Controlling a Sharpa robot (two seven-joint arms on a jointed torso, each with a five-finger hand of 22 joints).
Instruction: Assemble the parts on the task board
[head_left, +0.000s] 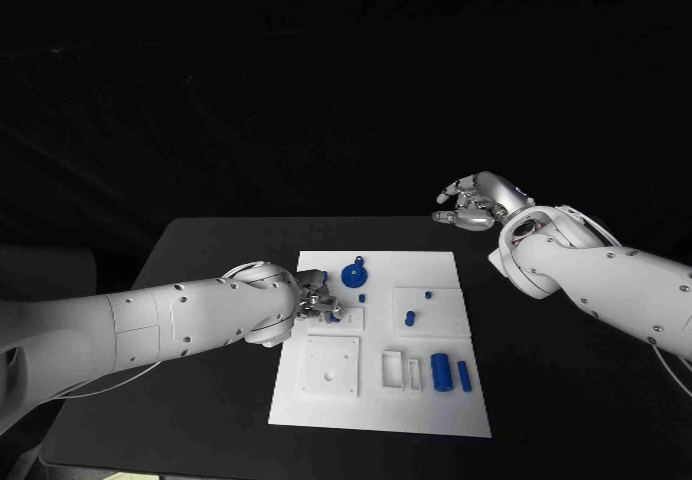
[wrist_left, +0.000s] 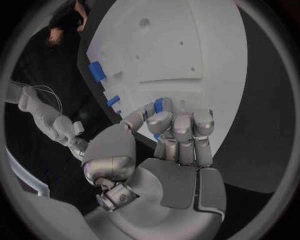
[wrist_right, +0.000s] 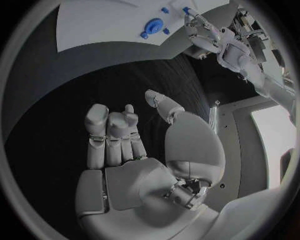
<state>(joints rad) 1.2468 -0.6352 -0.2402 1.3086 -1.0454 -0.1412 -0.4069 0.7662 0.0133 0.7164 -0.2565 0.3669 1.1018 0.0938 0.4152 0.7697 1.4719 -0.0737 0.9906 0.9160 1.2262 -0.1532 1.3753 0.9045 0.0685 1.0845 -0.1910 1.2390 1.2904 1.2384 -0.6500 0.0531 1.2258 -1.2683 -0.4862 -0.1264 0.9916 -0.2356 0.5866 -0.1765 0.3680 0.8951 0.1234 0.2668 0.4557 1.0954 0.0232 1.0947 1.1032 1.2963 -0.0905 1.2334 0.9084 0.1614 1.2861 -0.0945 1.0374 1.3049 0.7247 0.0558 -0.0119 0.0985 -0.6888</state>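
The white task board (head_left: 433, 410) lies mid-table. My left hand (head_left: 320, 300) is low over its left part, fingers curled, pinching a small blue part (wrist_left: 159, 105) against the board. That part also shows at the fingertips (head_left: 335, 317). Loose on the board lie a round blue part (head_left: 356, 276), a blue peg (head_left: 410, 319), a thick blue cylinder (head_left: 440, 372) and a thinner one (head_left: 464, 376). My right hand (head_left: 476, 200) hangs above the black table beyond the board's far right corner, with fingers curled in and nothing in them (wrist_right: 125, 140).
A square white block (head_left: 332, 365) and a small white frame (head_left: 394, 368) sit on the board's near half. Black table (head_left: 216, 250) surrounds the board on all sides. In the right wrist view the board (wrist_right: 100, 25) and my left hand (wrist_right: 203, 35) lie far off.
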